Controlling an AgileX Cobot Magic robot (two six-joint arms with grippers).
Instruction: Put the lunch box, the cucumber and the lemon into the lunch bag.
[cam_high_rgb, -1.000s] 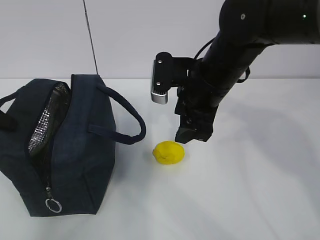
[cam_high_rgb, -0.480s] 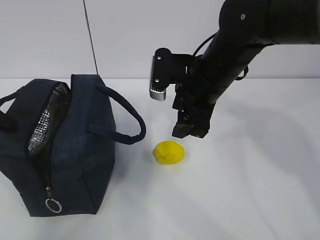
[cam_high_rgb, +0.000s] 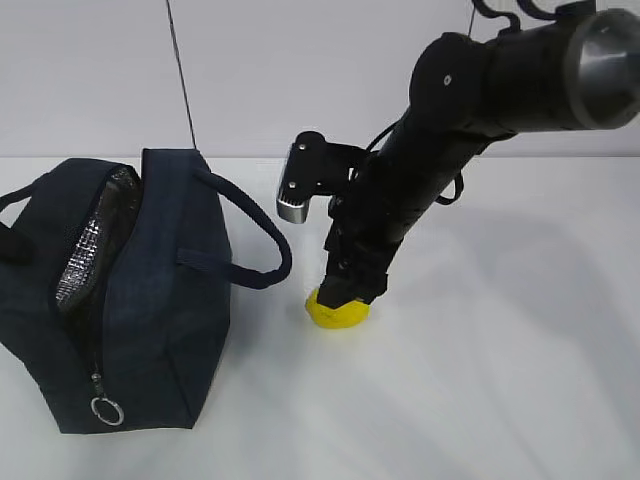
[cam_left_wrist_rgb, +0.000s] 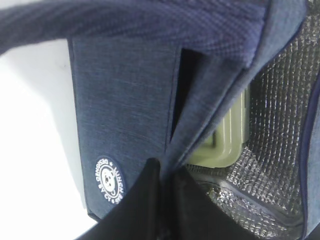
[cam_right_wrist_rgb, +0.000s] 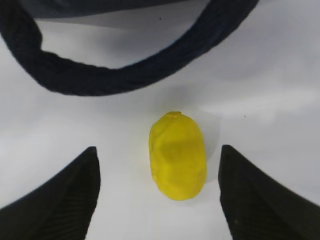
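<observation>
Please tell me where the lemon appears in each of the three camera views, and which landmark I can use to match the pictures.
Exterior view: the lemon lies on the table right of the lunch bag, directly under the right tool.
Left wrist view: not in it; only the bag and the lunch box inside.
Right wrist view: the lemon is at the centre, between the open tool's two fingers.
Shared landmark: the bag's looped handle, lying just beyond the lemon.

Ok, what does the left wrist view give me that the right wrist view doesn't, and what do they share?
Only the left wrist view shows the lunch box lying inside the silvery lining, and the left gripper pinching the bag's edge, jaws closed on the fabric. Only the right wrist view shows the lemon on the table, apart from both fingers of the open right gripper. Both show the lunch bag.
</observation>
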